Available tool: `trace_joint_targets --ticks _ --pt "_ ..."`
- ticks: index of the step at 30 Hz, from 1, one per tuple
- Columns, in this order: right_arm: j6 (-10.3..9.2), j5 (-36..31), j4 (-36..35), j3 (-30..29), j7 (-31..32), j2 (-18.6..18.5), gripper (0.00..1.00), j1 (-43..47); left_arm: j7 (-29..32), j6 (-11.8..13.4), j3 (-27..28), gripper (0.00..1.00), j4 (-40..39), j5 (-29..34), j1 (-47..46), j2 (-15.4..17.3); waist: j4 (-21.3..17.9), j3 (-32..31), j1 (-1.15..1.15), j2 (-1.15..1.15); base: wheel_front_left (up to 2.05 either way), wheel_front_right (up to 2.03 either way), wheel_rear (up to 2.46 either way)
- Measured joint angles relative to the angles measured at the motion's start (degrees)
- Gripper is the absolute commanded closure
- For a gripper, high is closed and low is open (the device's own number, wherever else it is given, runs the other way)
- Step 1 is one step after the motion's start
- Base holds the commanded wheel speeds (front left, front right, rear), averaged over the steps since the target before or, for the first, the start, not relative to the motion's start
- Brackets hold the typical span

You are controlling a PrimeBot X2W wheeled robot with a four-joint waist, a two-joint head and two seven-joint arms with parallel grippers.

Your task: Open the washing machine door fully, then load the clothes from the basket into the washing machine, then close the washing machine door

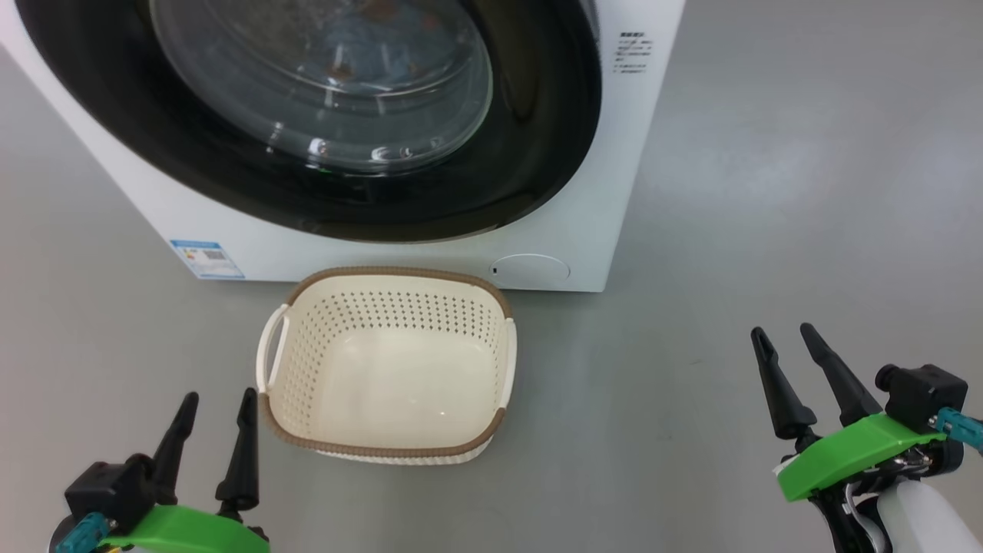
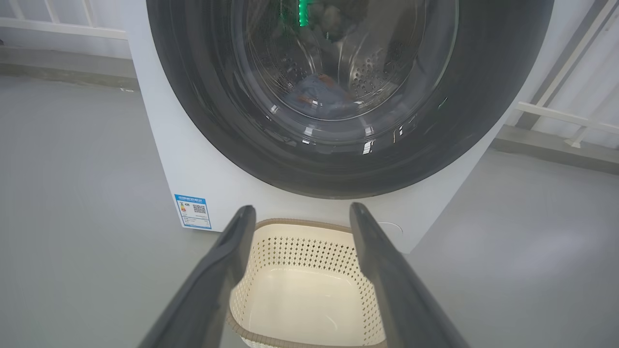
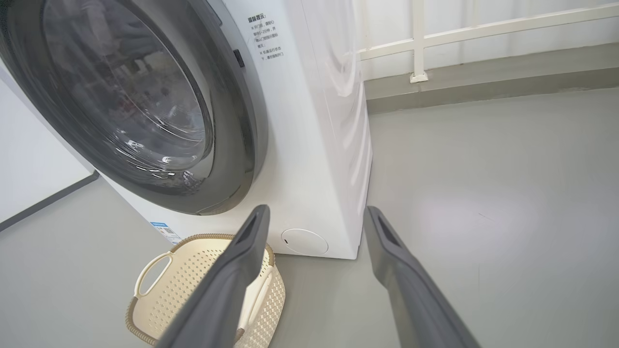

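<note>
The white washing machine [image 1: 591, 223] stands in front of me, its round glossy black door [image 1: 537, 138] lying shut against the front. Through the glass window I make out light blue clothes [image 2: 314, 94] with orange marks inside the steel drum. On the floor right before the machine sits the cream basket [image 1: 399, 273], with nothing in it. My left gripper [image 1: 220, 398] hovers open just left of the basket's near corner, fingers pointing at the machine. My right gripper [image 1: 783, 332] is open over bare floor well to the basket's right. Both hold nothing.
A blue label sticker [image 1: 206, 259] and a round white cap [image 1: 530, 269] mark the machine's lower front. Grey floor [image 1: 768, 192] stretches wide to the right. A white railing [image 3: 464, 29] and a low kerb run behind the machine.
</note>
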Motion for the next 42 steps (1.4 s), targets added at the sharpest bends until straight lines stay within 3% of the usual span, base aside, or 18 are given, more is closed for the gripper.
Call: trace_joint_targets --ticks 19,42 --pt "0.00 0.0 -0.8 -2.1 0.0 0.5 0.00 5.2 0.0 0.0 1.6 0.00 0.9 0.7 3.1 0.8 -5.1 -4.1 0.00 0.00 0.00 0.00 0.00" --pt "0.00 0.0 -1.2 -3.5 0.0 0.7 0.00 6.4 0.0 0.0 2.4 0.00 0.6 1.6 4.2 0.8 -5.7 -4.9 0.00 0.00 0.00 0.00 0.00"
